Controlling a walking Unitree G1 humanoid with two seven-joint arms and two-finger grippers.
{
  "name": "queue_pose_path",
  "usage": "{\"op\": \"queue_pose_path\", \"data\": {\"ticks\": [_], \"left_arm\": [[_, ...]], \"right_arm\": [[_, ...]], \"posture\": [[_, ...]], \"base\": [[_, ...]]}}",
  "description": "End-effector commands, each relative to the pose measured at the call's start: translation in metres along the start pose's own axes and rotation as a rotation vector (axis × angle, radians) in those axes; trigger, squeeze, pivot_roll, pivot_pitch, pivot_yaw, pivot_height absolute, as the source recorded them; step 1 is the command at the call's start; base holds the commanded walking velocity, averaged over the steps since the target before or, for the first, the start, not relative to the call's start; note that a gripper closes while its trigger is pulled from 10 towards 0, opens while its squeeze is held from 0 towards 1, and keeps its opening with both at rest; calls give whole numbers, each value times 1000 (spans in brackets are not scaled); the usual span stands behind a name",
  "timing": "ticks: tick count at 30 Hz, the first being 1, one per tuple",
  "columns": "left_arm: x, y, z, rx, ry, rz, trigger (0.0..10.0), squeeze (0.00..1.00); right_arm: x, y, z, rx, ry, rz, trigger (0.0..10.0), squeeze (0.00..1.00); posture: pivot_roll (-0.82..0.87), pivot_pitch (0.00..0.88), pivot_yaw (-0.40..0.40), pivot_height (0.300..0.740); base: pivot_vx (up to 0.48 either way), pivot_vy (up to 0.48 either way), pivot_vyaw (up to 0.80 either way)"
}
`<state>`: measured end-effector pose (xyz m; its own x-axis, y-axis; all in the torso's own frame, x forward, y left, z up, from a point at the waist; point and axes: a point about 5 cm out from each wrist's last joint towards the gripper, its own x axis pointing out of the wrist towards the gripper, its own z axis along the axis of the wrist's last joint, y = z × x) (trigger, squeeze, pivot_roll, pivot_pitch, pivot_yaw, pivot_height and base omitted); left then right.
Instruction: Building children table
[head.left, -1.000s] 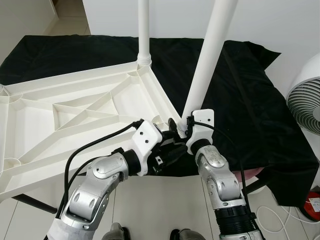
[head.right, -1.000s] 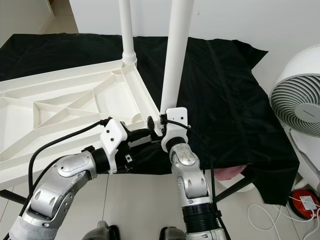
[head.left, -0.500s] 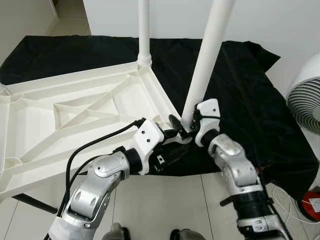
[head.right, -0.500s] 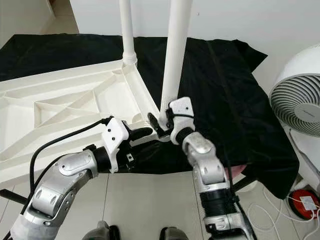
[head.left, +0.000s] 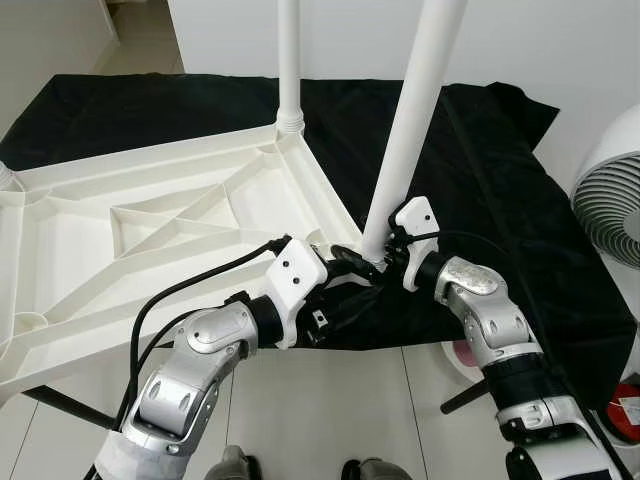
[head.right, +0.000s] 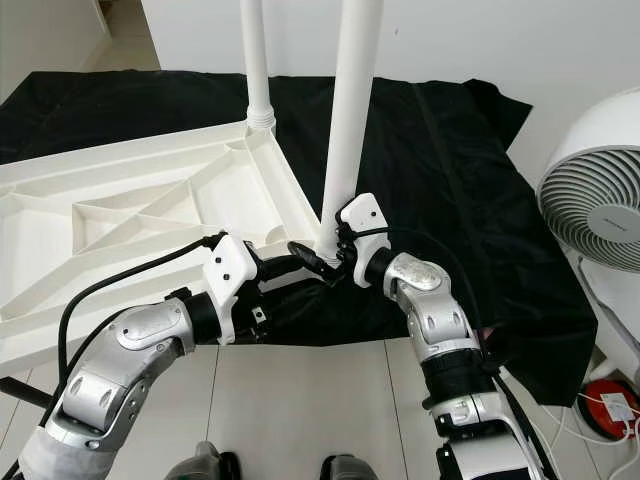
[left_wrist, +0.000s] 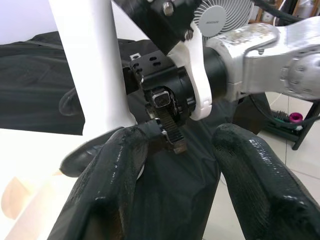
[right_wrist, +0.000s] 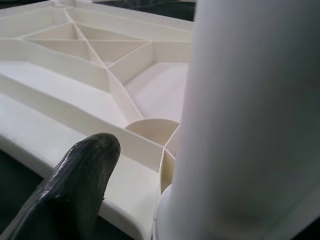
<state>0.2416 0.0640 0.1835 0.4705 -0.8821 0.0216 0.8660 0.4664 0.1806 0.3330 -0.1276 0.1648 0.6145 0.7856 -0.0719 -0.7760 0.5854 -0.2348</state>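
- White ribbed plastic tabletop (head.left: 150, 230), upside down, lying on a black cloth (head.left: 500, 200) that covers the surface beneath; underside with triangular stiffening ribs facing up.
- Far corner socket holding one upright white round plastic leg (head.left: 288, 60).
- Left gripper (head.left: 345, 272) reaching toward the near corner of the tabletop, its fingers (left_wrist: 115, 170) spread apart with nothing between them, one tip close to the base of the second leg.
- Second white tubular leg (head.left: 415, 110) standing slightly tilted at the near corner, base seated at the corner socket.
- Right gripper (head.right: 320, 262) at the foot of that leg, one black finger (right_wrist: 75, 185) beside the tube; whether it clamps the leg cannot be told.
- White round electric fan (head.right: 595, 190) at the far right, beside the cloth.
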Motion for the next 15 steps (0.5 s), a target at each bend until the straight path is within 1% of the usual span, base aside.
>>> {"op": "queue_pose_path", "data": {"ticks": [1,2,3,4,5,12,13,15], "left_arm": [[-1,1,-1,-8,4,36,10000,0],[-1,1,-1,-8,4,36,10000,0],[0,1,-1,-8,4,37,10000,0],[0,1,-1,-8,4,37,10000,0],[-1,1,-1,-7,3,37,10000,0],[-1,1,-1,-7,3,41,10000,0],[-1,1,0,-8,3,42,10000,0],[-1,1,-1,-10,3,43,10000,0]], "right_arm": [[3,6,-8,-4,25,65,10000,0],[3,6,-8,-4,25,65,10000,0],[3,6,-9,0,26,68,4784,0],[3,6,-9,0,26,68,4784,0],[2,5,-10,5,25,72,0,0],[0,5,-13,26,29,61,0,0],[-1,5,-14,28,30,46,10000,0],[-1,6,-14,41,25,25,10000,0]], "posture": [[-18,82,24,740],[-18,82,24,740],[-16,80,21,740],[-16,80,21,740],[-16,80,21,740],[-11,84,20,740],[-11,92,18,740],[-12,94,18,740]], "base": [[0,0,0],[0,0,0],[0,0,0],[0,0,0],[0,0,0],[0,0,0],[0,0,0],[0,0,0]]}}
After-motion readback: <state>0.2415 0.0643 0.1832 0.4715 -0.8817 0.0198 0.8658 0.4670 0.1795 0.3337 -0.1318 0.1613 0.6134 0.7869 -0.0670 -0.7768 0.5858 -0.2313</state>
